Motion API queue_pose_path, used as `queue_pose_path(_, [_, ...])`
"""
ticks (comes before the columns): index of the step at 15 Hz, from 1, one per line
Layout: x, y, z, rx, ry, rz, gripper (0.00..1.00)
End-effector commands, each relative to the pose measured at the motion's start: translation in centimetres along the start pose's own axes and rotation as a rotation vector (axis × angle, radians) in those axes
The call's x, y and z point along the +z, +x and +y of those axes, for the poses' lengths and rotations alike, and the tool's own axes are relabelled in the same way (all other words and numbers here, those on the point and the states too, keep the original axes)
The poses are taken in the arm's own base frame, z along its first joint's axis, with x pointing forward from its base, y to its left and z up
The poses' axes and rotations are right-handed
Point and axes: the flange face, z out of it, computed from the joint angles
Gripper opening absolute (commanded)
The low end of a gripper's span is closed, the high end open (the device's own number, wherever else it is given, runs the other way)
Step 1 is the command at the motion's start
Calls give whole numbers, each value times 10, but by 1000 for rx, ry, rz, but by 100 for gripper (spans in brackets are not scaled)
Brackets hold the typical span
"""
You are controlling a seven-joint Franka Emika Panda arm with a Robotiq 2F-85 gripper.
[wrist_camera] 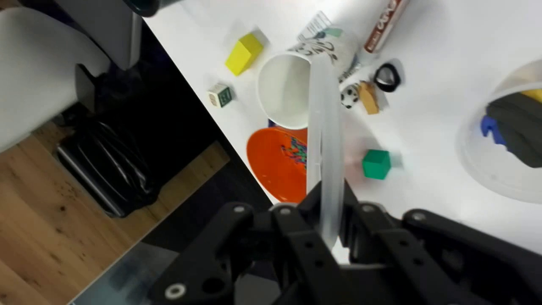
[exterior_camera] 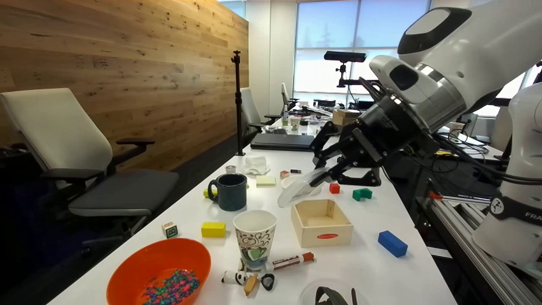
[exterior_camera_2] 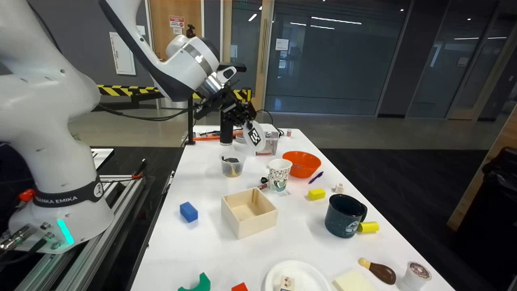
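The translucent lid [exterior_camera: 297, 191] is held tilted above the white table [exterior_camera: 364, 258], its edge clamped between the jaws of the gripper [wrist_camera: 330, 199]. In the wrist view, it partly hides the paper cup [wrist_camera: 284, 89] and the orange bowl [wrist_camera: 273, 165].

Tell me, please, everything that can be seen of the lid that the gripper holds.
The lid is round, whitish and translucent, apparently plastic, with a rim. In an exterior view, one face shows a square black-and-white label. The gripper pinches the lid by its edge. The lid is tilted, held above the table, and appears nearly edge-on in the wrist view. Only the gripper seems to hold it up.
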Motion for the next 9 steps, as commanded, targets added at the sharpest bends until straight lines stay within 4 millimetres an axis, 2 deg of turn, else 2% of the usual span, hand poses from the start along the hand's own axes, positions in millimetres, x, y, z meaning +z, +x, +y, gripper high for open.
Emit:
queue_pose_path(1, [-33,-19,-11,-52,129,116,2])
queue_pose_path(3, [-48,-36,-2,-94,209,168,2])
queue_pose_path(5, [-60,-59,20,-108,260,215,2])
queue_pose_path(7, [-67,-84,44,-103,284,257,2])
queue_pose_path(9, [-65,-109,60,-80,325,291,2])
